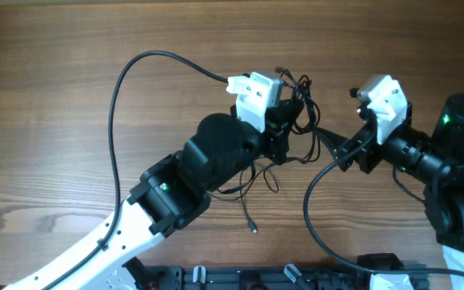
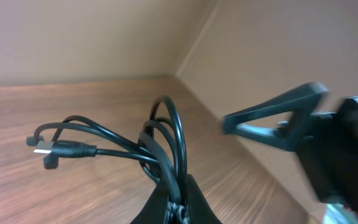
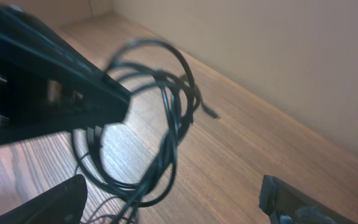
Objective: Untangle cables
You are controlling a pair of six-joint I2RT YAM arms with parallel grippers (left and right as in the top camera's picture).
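A tangle of thin black cables [image 1: 300,113] hangs at the table's middle, with loose ends [image 1: 252,227] trailing toward the front. My left gripper [image 1: 279,133] is shut on the tangle; in the left wrist view the cables [image 2: 166,146] rise in loops from between its closed jaws [image 2: 178,202], with a plug [image 2: 64,150] sticking out to the left. My right gripper [image 1: 337,149] is open just right of the tangle. In the right wrist view its jaws [image 3: 173,202] are spread wide, with the cable loops [image 3: 160,124] between and ahead of them, not gripped.
A long black cable [image 1: 115,105] arcs from my left wrist across the left of the wooden table [image 1: 71,48]. Another black cable [image 1: 312,209] curves from my right arm to the front edge. The left gripper's body [image 3: 48,93] fills the left of the right wrist view.
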